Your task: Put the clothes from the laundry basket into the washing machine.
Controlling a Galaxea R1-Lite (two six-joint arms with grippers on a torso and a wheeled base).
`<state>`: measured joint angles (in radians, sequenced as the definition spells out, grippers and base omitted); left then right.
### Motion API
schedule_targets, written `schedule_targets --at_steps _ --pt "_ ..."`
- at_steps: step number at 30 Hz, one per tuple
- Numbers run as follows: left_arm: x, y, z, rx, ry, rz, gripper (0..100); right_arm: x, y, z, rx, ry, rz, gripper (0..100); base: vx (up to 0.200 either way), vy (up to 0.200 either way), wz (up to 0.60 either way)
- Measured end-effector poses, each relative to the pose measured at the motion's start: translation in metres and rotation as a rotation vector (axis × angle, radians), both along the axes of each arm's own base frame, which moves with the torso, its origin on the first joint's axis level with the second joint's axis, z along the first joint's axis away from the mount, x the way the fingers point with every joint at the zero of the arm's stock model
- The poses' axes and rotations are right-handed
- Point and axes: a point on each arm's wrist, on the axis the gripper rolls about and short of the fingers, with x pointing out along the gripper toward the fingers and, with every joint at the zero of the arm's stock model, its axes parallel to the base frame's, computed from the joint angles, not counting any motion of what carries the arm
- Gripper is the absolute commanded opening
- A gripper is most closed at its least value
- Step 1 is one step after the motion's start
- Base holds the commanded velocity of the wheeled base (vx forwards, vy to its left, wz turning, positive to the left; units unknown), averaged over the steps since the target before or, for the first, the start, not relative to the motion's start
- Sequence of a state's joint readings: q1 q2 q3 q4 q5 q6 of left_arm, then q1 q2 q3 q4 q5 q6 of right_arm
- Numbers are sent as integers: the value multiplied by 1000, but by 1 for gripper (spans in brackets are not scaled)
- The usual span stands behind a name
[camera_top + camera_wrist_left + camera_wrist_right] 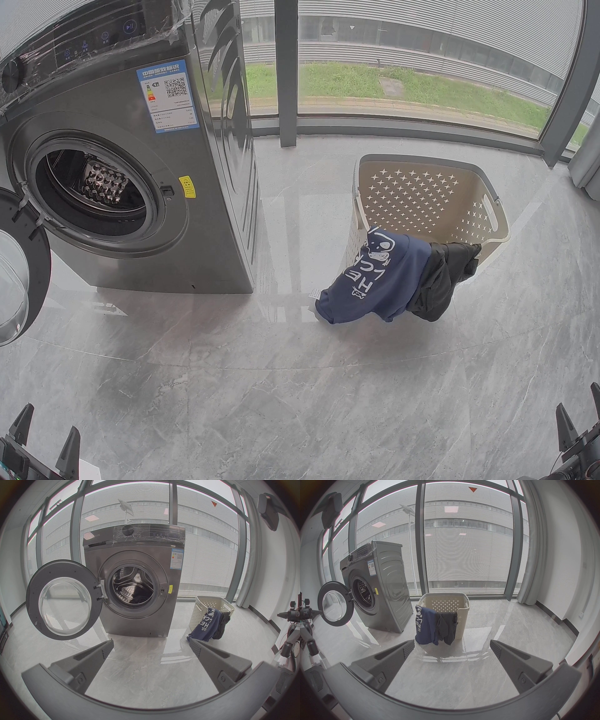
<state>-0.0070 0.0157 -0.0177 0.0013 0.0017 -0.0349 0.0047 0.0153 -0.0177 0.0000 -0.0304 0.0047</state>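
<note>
A beige laundry basket (431,187) stands on the floor by the window. Over its near rim hang a navy sweatshirt (381,278) with white print and a black garment (447,278). To the basket's left stands the grey washing machine (206,206), its round door (19,275) swung wide and the drum (100,187) showing. Dark cloth lies low inside the drum (140,599). My left gripper (45,437) is open at the near left, far short of the machine. My right gripper (581,415) is open at the near right, well back from the basket (447,605) and the sweatshirt (425,625).
Grey marble floor (281,387) stretches between me and both the machine and the basket. Floor-to-ceiling windows (406,62) close off the far side, with a pillar (286,69) behind the machine and a curtain (587,162) at the far right.
</note>
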Motion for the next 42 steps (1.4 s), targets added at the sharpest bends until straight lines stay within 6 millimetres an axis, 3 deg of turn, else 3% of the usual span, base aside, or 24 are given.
schedule_targets --at_steps 6,25,42 --pt "0 0 0 -1 0 1 100 0 0 0 0 0 1 100 0 -200 0" --pt "0 0 0 -2 0 2 100 0 0 0 0 1 0 100 0 0 0" --pt "0 0 0 -2 1 5 100 0 0 0 0 1 1 100 0 -165 0"
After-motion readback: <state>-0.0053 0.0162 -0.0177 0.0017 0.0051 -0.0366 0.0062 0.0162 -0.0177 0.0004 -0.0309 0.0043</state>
